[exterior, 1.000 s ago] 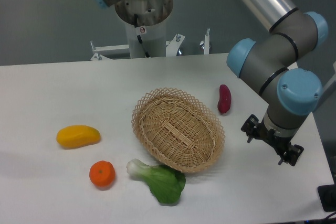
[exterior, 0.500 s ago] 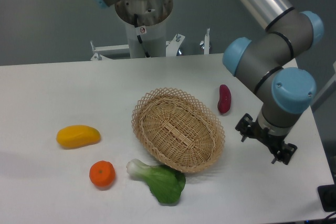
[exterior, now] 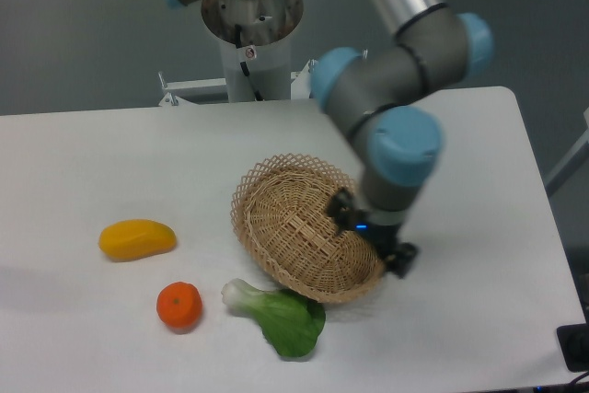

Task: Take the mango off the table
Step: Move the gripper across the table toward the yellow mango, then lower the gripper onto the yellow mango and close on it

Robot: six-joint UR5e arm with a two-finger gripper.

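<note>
Gripper (exterior: 371, 238) sits above the right rim of the wicker basket (exterior: 294, 227); whether its jaws are apart or together cannot be told from this angle. Bok choy (exterior: 281, 316) lies just beside the basket's near edge, with a tangerine (exterior: 179, 306) further left. Mango (exterior: 137, 238) rests on the white surface (exterior: 101, 154) at far left, well apart from the gripper.

The basket (exterior: 299, 227) sat mid-frame between the hand (exterior: 370, 238) and the mango (exterior: 137, 238); bare counter (exterior: 110, 154) lay open upper left.
</note>
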